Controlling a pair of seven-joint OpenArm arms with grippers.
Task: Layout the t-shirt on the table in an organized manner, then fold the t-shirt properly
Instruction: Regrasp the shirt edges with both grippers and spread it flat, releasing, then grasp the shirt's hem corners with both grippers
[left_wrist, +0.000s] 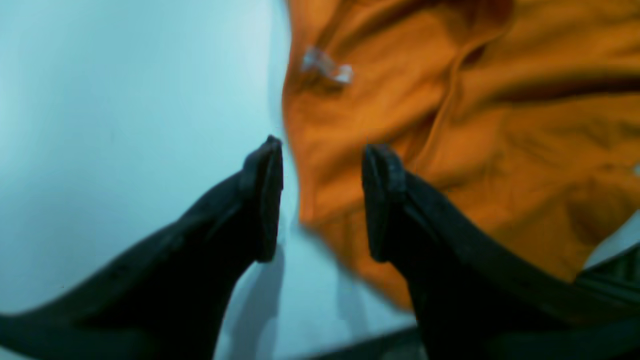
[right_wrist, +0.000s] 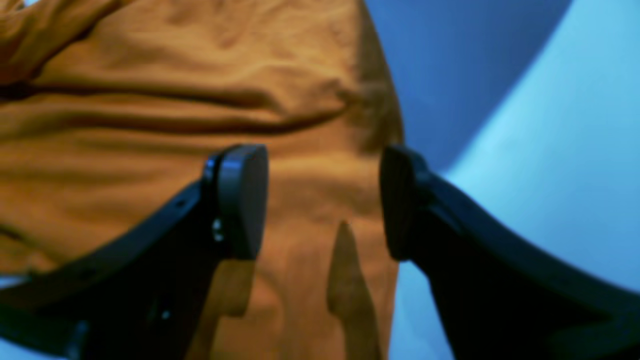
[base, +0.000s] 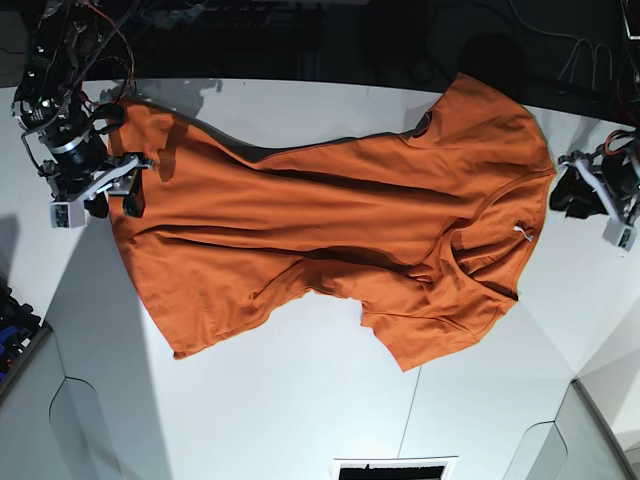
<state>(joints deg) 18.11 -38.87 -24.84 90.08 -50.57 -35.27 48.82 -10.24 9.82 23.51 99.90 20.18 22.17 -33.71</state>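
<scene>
The left gripper (left_wrist: 322, 200) hangs high with its black fingers (left_wrist: 265, 200) spread apart, nothing pinched between them. The right gripper (right_wrist: 322, 202) also stands with its fingers (right_wrist: 242, 200) wide, apparently gripping nothing, though the view is blurred. In the base view, both arms reach in from opposite sides, wrists angled down.

Plain orange t-shirt (base: 330, 240) (small white tag (base: 520, 232)) on white table (base: 300, 410).
</scene>
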